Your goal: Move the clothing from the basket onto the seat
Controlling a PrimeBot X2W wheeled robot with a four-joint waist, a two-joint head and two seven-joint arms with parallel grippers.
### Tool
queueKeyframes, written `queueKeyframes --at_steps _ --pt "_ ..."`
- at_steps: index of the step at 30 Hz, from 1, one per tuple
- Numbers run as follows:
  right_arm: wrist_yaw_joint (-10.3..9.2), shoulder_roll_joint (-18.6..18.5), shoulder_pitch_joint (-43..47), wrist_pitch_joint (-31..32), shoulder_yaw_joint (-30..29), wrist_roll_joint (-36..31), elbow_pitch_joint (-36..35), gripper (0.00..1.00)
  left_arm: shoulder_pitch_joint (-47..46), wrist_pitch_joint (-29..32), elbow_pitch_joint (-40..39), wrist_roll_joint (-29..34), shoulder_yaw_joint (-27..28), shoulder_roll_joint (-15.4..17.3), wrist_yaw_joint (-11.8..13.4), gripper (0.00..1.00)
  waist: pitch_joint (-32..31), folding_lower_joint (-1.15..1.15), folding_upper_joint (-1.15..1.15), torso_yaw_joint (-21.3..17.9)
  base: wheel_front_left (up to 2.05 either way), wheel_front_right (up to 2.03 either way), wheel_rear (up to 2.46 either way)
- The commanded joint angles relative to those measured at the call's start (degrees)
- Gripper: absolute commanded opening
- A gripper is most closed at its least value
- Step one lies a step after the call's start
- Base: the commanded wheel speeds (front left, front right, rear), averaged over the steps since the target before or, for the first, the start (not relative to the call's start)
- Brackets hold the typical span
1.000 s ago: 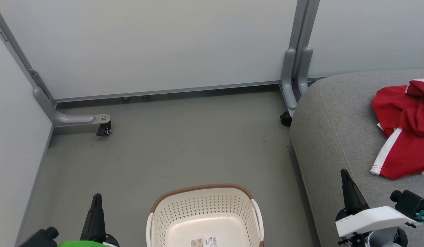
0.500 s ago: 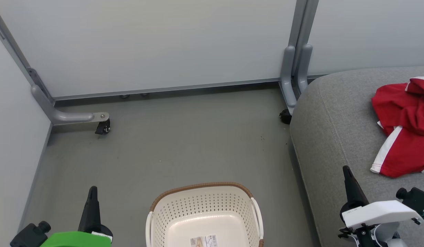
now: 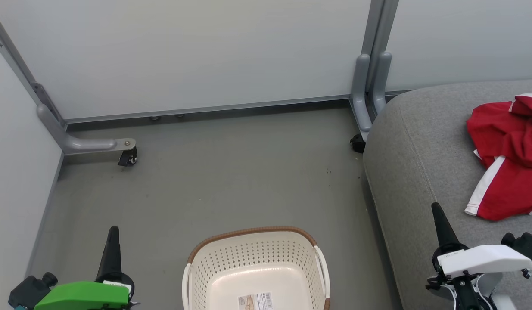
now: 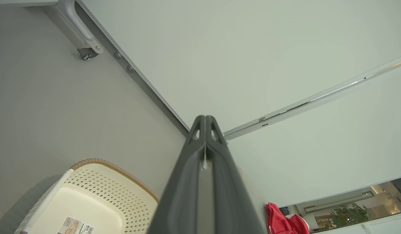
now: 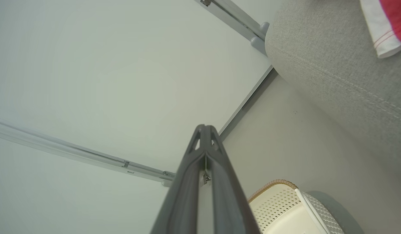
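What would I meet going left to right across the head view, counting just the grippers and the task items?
left gripper → basket → right gripper → clothing

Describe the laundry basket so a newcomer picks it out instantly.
Find the large grey seat on the right. On the grey floor just left of it stands the laundry basket. It alone is off-white perforated plastic with a brown woven-look rim and a paper label inside.
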Motion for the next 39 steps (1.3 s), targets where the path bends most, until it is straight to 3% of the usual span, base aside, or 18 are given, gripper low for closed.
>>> queueKeyframes --at_steps 1,39 --pt "-0.03 -0.2 -1.5 0.5 -0.3 1.6 -0.2 0.0 -1.6 0.4 -0.3 -1.6 0.4 0.4 -0.3 0.0 0.1 0.0 0.0 0.0 0.0 0.0 0.0" --pt "-0.02 0.4 -4.6 5.7 -2.9 21.5 1.7 0.0 -6.1 5.6 1.8 -19.7 2.7 0.2 -0.3 0.0 1.5 0.0 0.0 -0.4 0.0 0.0 0.0"
